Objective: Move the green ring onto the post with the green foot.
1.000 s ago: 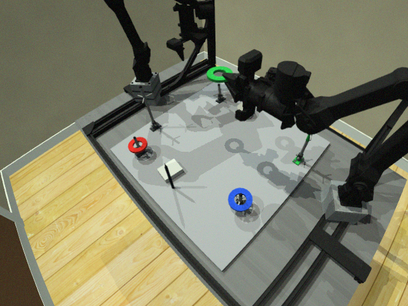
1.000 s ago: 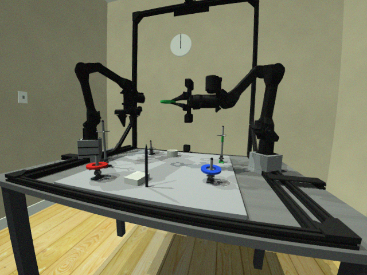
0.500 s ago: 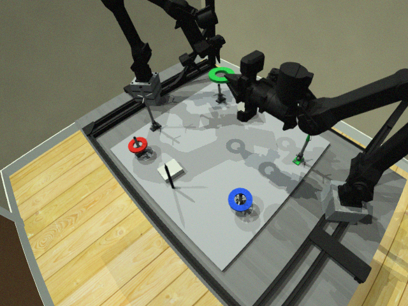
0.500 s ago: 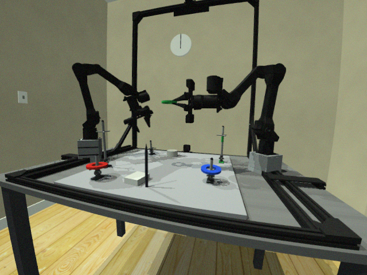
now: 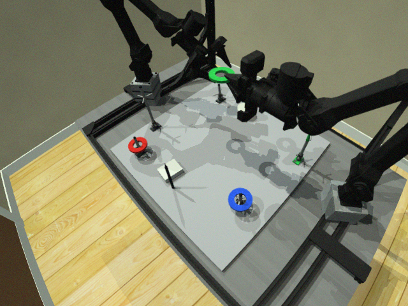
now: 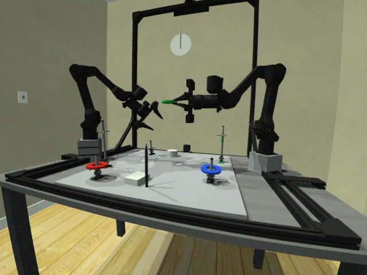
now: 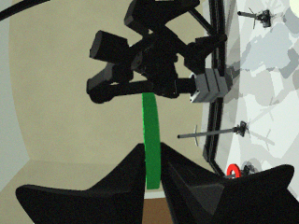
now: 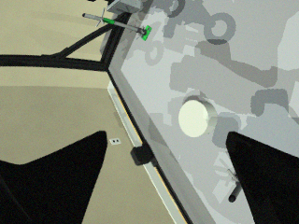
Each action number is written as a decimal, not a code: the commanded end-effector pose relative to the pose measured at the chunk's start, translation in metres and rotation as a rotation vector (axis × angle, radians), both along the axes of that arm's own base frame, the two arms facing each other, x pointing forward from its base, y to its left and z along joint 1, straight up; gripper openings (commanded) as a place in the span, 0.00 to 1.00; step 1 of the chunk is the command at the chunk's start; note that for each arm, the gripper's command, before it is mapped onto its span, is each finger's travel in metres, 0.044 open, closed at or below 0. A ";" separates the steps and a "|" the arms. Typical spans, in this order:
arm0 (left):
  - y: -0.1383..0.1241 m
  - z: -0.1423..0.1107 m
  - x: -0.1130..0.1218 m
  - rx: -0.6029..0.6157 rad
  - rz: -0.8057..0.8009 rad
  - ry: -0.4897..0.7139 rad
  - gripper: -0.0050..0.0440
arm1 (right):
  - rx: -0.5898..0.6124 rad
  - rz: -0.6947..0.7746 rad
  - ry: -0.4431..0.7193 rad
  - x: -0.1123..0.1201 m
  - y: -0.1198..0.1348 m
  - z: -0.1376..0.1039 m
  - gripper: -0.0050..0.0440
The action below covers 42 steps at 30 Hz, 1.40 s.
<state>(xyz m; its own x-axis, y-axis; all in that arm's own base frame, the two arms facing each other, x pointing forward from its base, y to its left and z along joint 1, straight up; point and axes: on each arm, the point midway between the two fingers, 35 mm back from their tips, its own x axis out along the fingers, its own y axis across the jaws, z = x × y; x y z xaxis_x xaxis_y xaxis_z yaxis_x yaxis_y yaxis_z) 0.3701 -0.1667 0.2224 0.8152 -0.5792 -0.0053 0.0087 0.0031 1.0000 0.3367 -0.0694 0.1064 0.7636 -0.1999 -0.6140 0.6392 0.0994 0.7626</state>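
The green ring point(image 5: 220, 74) hangs high in the air over the far edge of the mat, flat, also seen in the exterior view point(image 6: 168, 101). My left gripper point(image 5: 229, 77) is shut on its rim; in the left wrist view the ring point(image 7: 149, 137) stands edge-on between the fingers. The post with the green foot point(image 5: 301, 153) stands upright on the mat's right side, bare, well apart from the ring, and shows in the right wrist view point(image 8: 125, 24). My right gripper point(image 6: 151, 117) is open and empty, in the air a short way from the ring.
A red ring point(image 5: 137, 145) and a blue ring point(image 5: 240, 199) sit on their own posts. Two bare posts point(image 5: 152, 115) point(image 5: 220, 94) stand at the back. A white block point(image 5: 170, 170) with a black peg point(image 5: 169, 176) and a white cylinder point(image 6: 172, 152) lie on the mat.
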 end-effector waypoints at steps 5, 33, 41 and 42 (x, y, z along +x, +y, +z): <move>0.000 0.001 0.000 0.003 0.003 -0.009 0.10 | 0.001 -0.208 -0.284 -0.005 -0.054 0.030 0.92; 0.000 0.001 0.000 0.003 0.003 -0.009 0.10 | -0.048 -0.425 -0.707 -0.030 -0.120 0.090 0.92; 0.000 0.001 0.000 0.003 0.003 -0.009 0.10 | -0.048 -0.425 -0.707 -0.021 -0.127 0.090 0.92; 0.000 0.001 0.000 0.003 0.003 -0.009 0.10 | -0.048 -0.425 -0.707 -0.021 -0.127 0.090 0.92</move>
